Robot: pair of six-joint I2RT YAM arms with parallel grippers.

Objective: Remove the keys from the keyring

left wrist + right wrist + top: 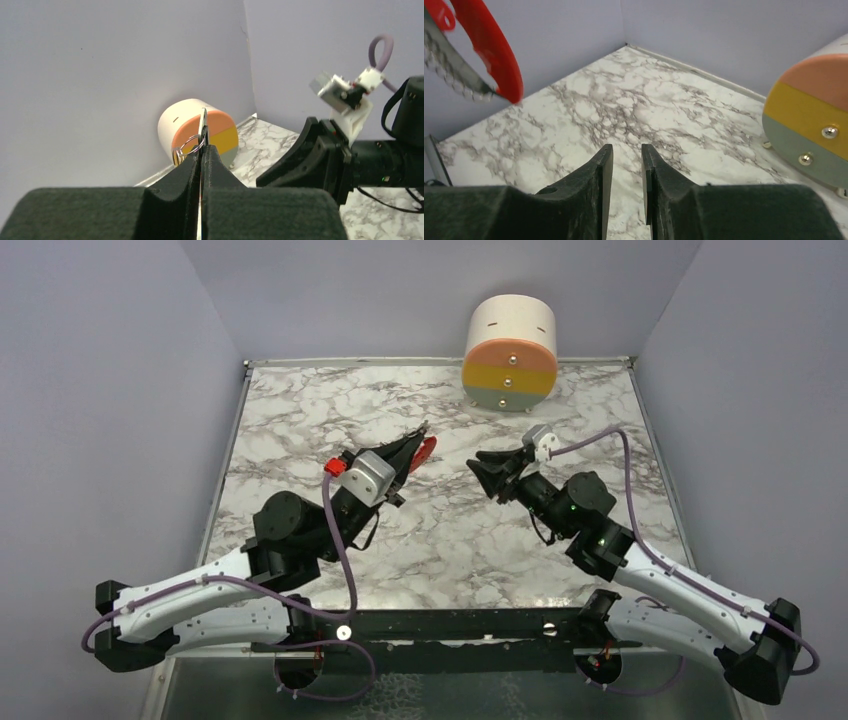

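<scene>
My left gripper (413, 447) is shut on the keyring and holds it above the table. The red curved clip (429, 448) hangs below its fingers. In the left wrist view the jaws (202, 148) are pressed together. A thin metal ring (186, 148) loops out to the left and a flat metal piece (203, 121) stands edge-on above them. In the right wrist view the red clip (494, 55) and the silver chain (446, 67) hang at the top left. I cannot make out the keys for certain. My right gripper (626, 150) is slightly open, empty, a short way right of the clip (487, 468).
A white drum with an orange, yellow and grey face (510, 358) stands at the back of the marble table (300, 420), and shows in both wrist views (207, 134) (814, 115). Grey walls close the table on three sides.
</scene>
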